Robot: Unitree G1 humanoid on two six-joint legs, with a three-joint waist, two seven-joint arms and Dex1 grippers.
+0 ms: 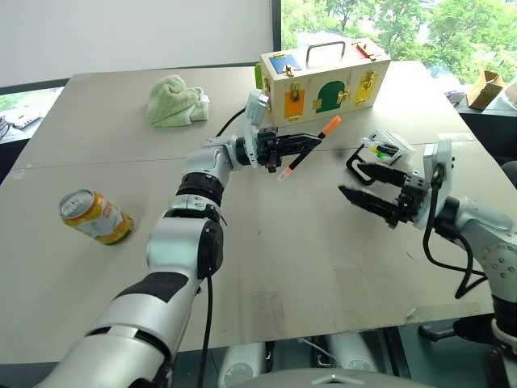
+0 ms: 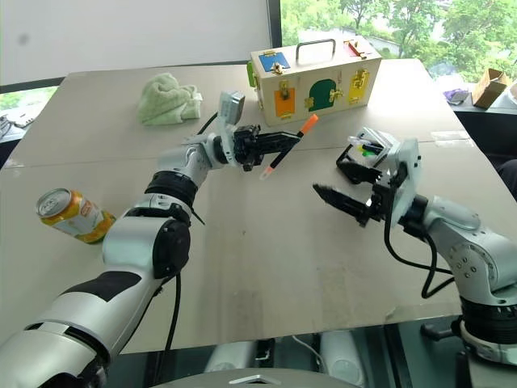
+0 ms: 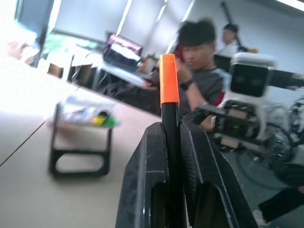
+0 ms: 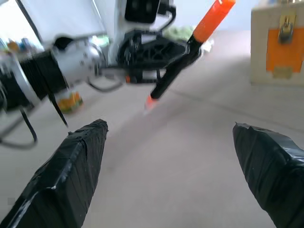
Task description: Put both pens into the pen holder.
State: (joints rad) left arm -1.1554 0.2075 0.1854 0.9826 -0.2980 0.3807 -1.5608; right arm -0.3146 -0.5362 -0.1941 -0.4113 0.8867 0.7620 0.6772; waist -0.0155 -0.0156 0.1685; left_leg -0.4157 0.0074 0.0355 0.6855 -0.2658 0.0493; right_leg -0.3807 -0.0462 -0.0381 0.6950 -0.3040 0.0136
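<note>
Left end effector is clamping the black orange-capped pen crosswise; it could snag the small clear-walled pen holder's rim. Right end effector is gaping empty.

Light: bright daylight from windows behind the table
Glare: washed-out white patch in left wrist view
Blur: person beyond the fingers is soft
Shadows: faint

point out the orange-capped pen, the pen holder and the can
pen [image 1: 329, 126], left eye view, on its orange cap
pen holder [image 2: 352, 166], right eye view, on its black frame
can [image 1: 95, 217], left eye view, on its side
</note>
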